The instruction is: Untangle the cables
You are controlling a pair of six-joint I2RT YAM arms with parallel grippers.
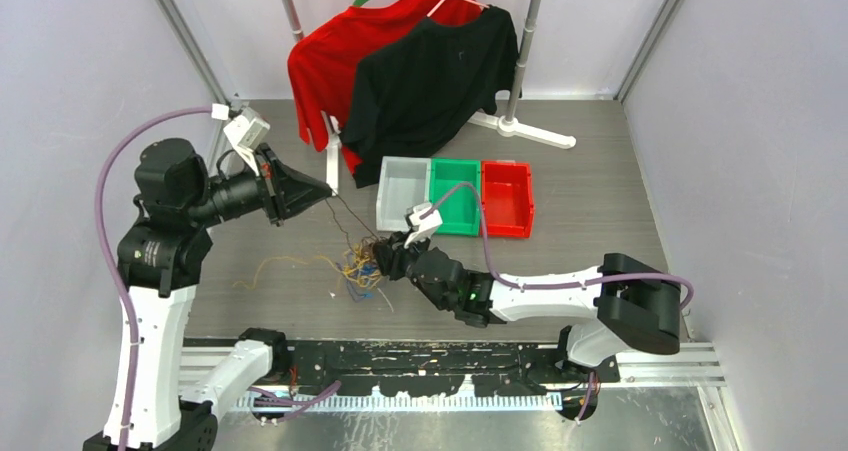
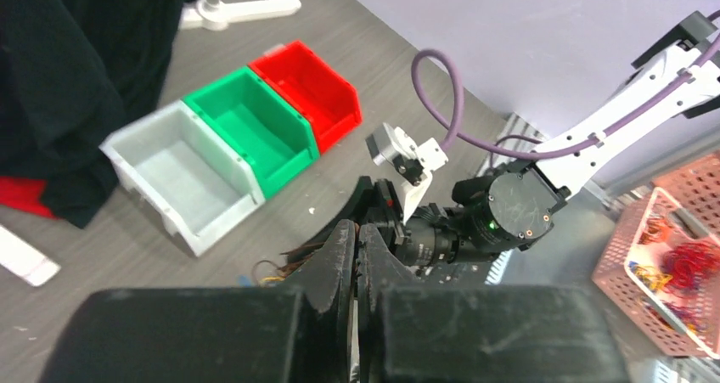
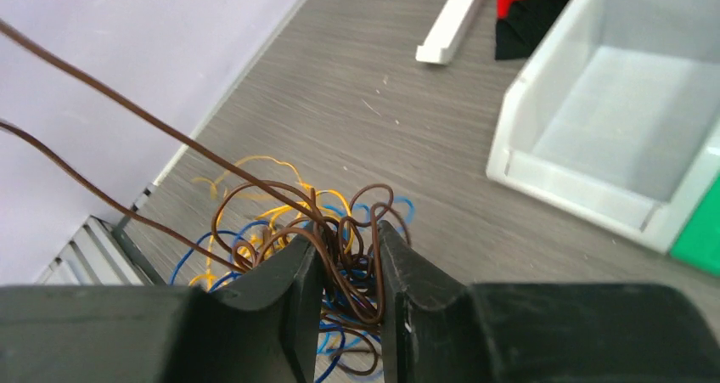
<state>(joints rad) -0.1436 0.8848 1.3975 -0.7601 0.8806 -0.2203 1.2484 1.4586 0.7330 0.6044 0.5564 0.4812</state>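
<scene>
My left fingers (image 1: 322,189) are lifted above the bench (image 1: 600,201), on its left side, and they are pressed fully together, tip against tip. A thin brown cable (image 3: 346,256) comes out from their tip and runs tight, slanting down to the right into the heap. So these fingers have the brown cable pinched. In my left wrist view the wire between the pads is too thin to make out.

The cables (image 1: 352,269) are one tangle, partly lifted off the bench at my right fingers, in front of my two bases and a little left of the middle. Blue, yellow-orange and brown wires are looped through each other. Some yellow strands spread out to the left of the heap.

My right fingers (image 1: 383,258) are well above the bench at the right edge of this tangle and point to the left. There is a narrow gap between them, so they are not fully closed. Several brown loops stand in this gap and touch the inner sides of both fingers. I cannot tell if the loops are squeezed firmly. Two brown strands go from here, stretched, up to the left.

Behind the tangle and to the right, three bins stand in a row, side against side: a grey bin (image 1: 403,193), a green bin (image 1: 455,196) and a red bin (image 1: 507,199). Further back hang a red shirt (image 1: 330,61) and a black shirt (image 1: 440,81). At the far right of my left wrist view is a pink basket (image 2: 671,230) with red and yellow wires inside.
</scene>
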